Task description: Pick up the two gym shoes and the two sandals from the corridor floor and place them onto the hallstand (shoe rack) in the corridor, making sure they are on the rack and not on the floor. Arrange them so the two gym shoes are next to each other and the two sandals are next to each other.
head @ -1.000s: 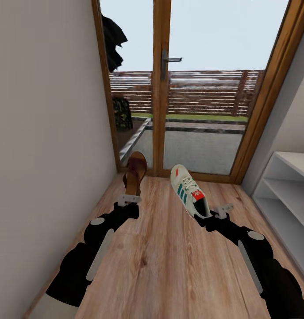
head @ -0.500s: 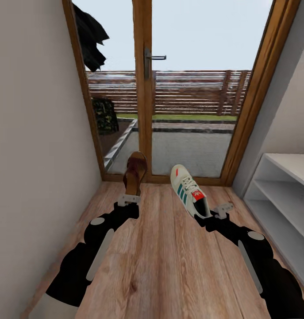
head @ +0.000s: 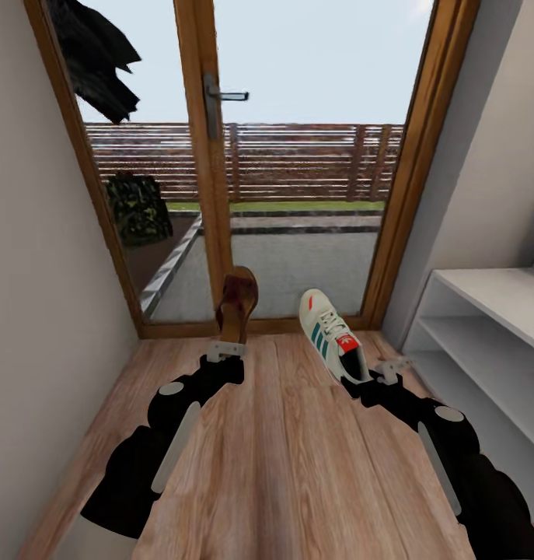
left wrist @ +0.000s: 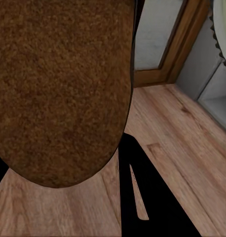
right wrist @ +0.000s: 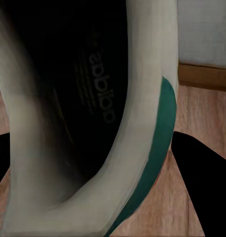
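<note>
We carry one sandal [head: 236, 305] in the left gripper [head: 226, 349], fingers clamped on its heel end, toe pointing up toward 12 o'clock. Left wrist view: the sandal's brown sole [left wrist: 63, 84] is close against the lens.

Right gripper [head: 375, 373] is clamped on the heel collar of one gym shoe [head: 329, 334], toe angled to about 11 o'clock. Right wrist view: the dark inside and green stripe [right wrist: 157, 148] sit right at the fingers.

Both items ride clear above the corridor floor [head: 298, 467]. The hallstand [head: 492, 334] stands at 3 o'clock, its bench top and open shelves pale and bare where we see them. The glass door [head: 282, 155] is dead ahead at 12 o'clock, near the raised toes.

Risks, as we judge them:
- Each shoe is held by one end only; its long free length could pivot or slip in the fingers when the base turns.
- The toes project forward; going straight on could knock them against the door or its frame [head: 208, 194].
- A swing toward 3 o'clock brings the gym shoe first to the hallstand's end panel [head: 417, 315]; a clip there could knock it loose onto the floor.
- The other sandal and the other gym shoe are not located from here, so pairing positions on the rack are undecided.
</note>
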Motion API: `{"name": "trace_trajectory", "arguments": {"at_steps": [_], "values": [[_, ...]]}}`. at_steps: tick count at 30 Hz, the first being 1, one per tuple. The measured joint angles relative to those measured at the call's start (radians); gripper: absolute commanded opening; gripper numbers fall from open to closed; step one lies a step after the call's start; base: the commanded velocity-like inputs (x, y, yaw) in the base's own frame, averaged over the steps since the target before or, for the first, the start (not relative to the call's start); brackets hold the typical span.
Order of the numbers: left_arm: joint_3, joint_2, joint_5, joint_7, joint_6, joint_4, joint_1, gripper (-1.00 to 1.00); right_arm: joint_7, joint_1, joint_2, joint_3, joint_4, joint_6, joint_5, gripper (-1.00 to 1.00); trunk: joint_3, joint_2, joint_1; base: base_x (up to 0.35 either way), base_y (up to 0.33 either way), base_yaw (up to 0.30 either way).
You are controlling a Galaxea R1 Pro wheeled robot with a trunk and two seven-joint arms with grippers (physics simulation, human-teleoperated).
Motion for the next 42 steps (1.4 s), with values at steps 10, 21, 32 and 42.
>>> {"name": "trace_trajectory", "arguments": {"at_steps": [10,21,32,42], "values": [[0.001,0.000,0.001,0.000,0.001,0.000,0.000,-1.00,0.000,0.000,0.000,0.000,0.000,0.000,-0.001,-1.00,0.000,0.000,0.000,0.335,0.056,-0.254],[0.000,0.000,0.001,0.000,-0.001,0.001,0.000,-1.00,0.000,0.000,0.000,0.000,0.000,0.000,-0.002,-1.00,0.000,0.000,0.001,0.185,0.128,-0.256],[0.000,0.000,0.001,0.000,-0.001,0.001,0.000,-1.00,0.000,0.000,0.001,0.000,0.000,0.000,-0.001,-1.00,0.000,0.000,0.001,0.003,0.002,-0.257],[0.000,-0.001,0.001,0.000,0.000,0.001,0.000,-1.00,0.001,0.000,0.000,0.000,0.000,-0.001,-0.002,-1.00,0.000,0.000,0.000,0.045,0.150,-0.257]]}}
